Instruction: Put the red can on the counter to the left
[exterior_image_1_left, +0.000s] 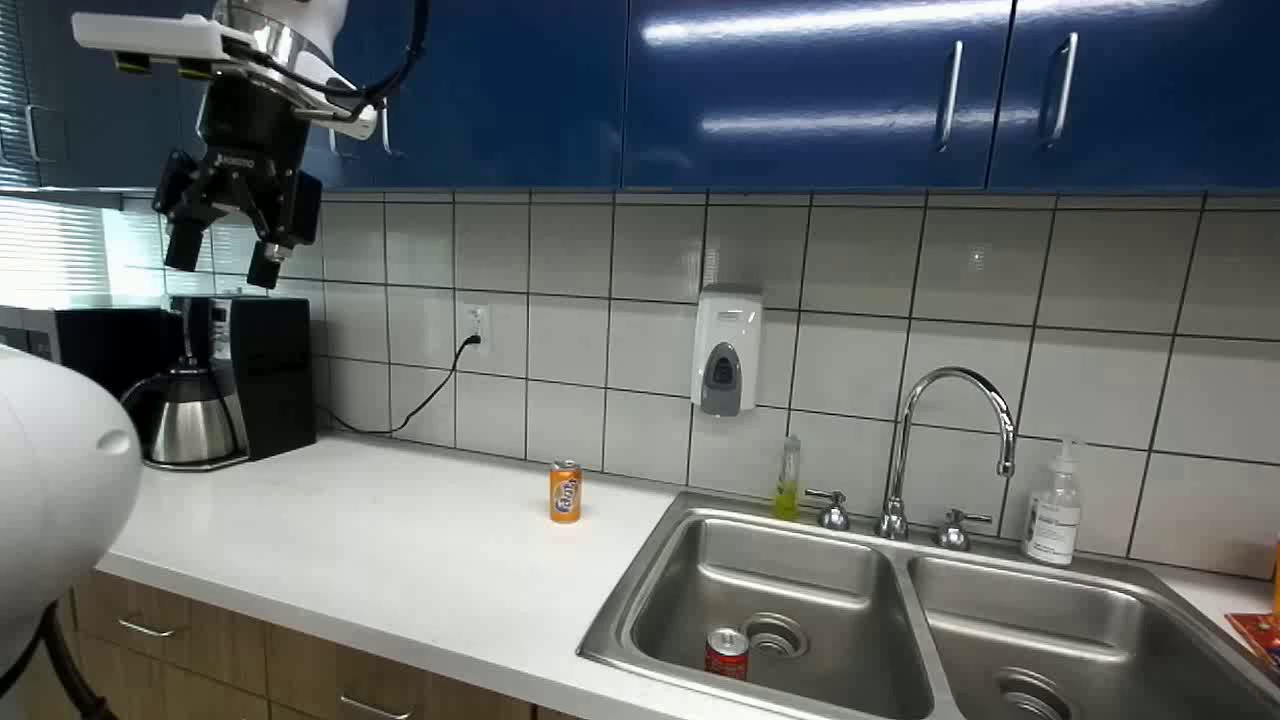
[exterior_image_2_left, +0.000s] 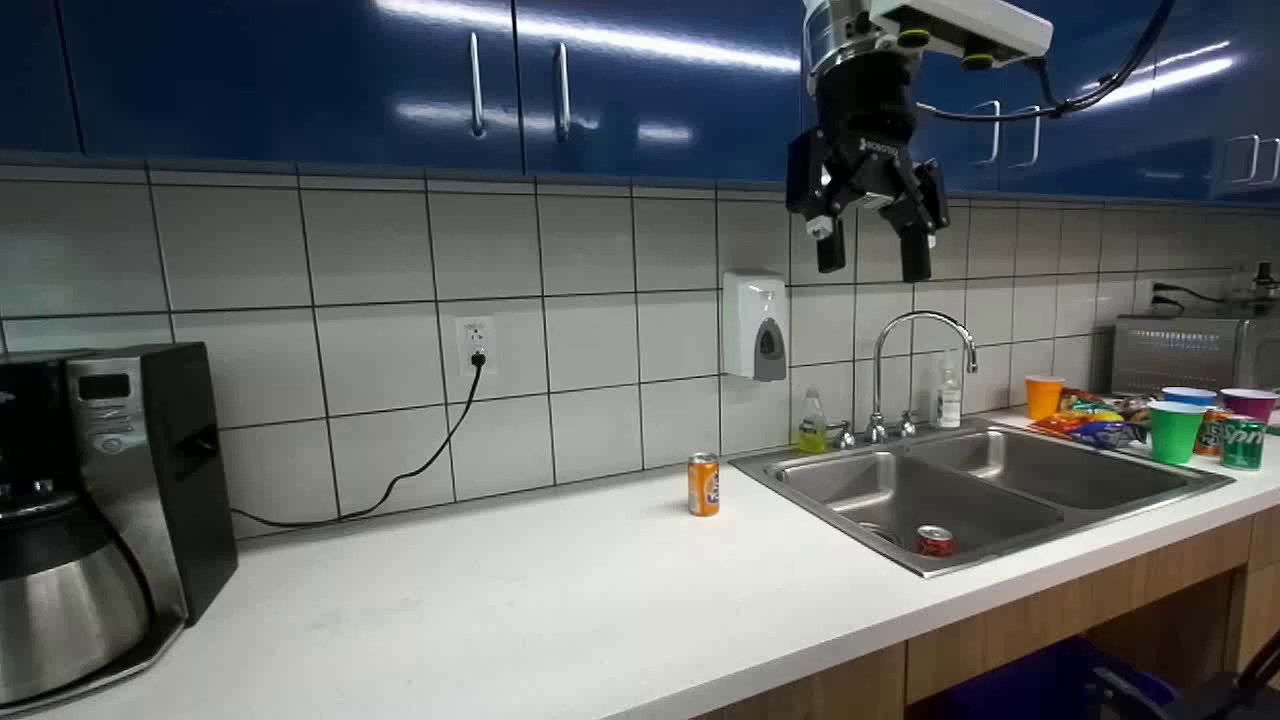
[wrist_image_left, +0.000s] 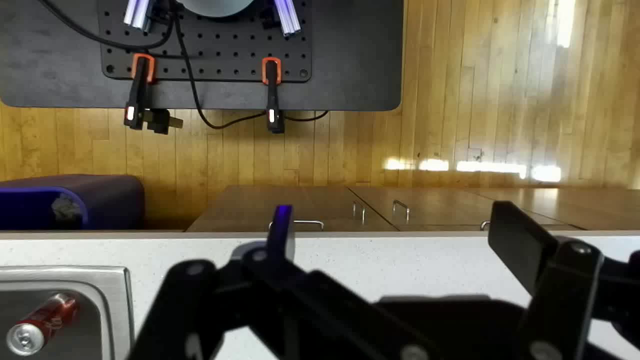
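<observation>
Two fingers (exterior_image_1_left: 183, 248) of your claw (exterior_image_1_left: 224, 258) stand wide apart in an exterior view, high up toward ten o'clock. Your red can (exterior_image_1_left: 727, 658) is upright inside the sink (exterior_image_1_left: 626, 612), near six o'clock, its lower end hidden from you. Between ten and eleven o'clock from it, the orange Fanta can (exterior_image_1_left: 565, 490) stands on the white surface (exterior_image_1_left: 400, 530).

In an exterior view, you have the claw (exterior_image_2_left: 872, 250) near twelve o'clock from the red can (exterior_image_2_left: 935, 541) and well apart from it. At two o'clock from that can, past the sink, stand a green cup (exterior_image_2_left: 1175, 433) and a green can (exterior_image_2_left: 1241, 443).

In the wrist view, you see the surface between the spread fingers, and the red can (wrist_image_left: 47, 320) at eight o'clock, near a corner of the sink. A blue bin (wrist_image_left: 115, 200) shows by nine o'clock, two orange-tipped clamps (wrist_image_left: 272, 100) between ten and eleven.
</observation>
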